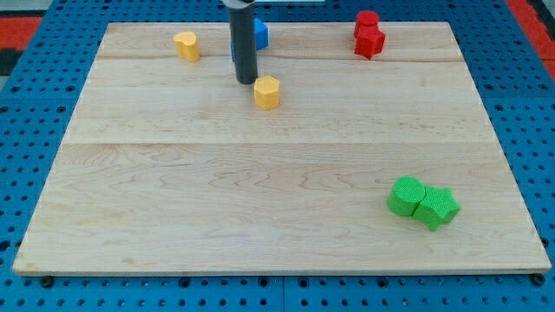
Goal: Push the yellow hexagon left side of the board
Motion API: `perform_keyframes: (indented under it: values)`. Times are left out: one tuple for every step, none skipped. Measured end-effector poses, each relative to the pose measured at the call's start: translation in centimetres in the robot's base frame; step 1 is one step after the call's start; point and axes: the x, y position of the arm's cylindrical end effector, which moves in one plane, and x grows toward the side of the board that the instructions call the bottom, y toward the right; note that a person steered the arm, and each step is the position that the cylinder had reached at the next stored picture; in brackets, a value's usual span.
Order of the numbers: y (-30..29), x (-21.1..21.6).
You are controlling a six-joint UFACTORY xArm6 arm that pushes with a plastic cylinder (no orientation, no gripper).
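Note:
The yellow hexagon (267, 92) sits on the wooden board (260, 191) near the view's top centre. My tip (246, 81) is the lower end of a dark rod that comes down from the view's top. It rests just to the upper left of the yellow hexagon, close to it or touching; I cannot tell which. A second yellow block (186, 45), heart-like in shape, lies further to the view's left near the top edge.
A blue block (259, 34) sits behind the rod, partly hidden by it. Two red blocks (368, 35) stand together at the view's top right. A green cylinder (406, 196) and a green star-like block (436, 207) touch at the lower right.

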Motion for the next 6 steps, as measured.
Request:
perform_keyframes:
  values:
    - [6.4, 0.3]
    - [4.6, 3.5]
    - [-1.3, 3.8]
    - [-3.2, 0.6]
    - [-11.2, 3.0]
    - [-17.2, 1.7]
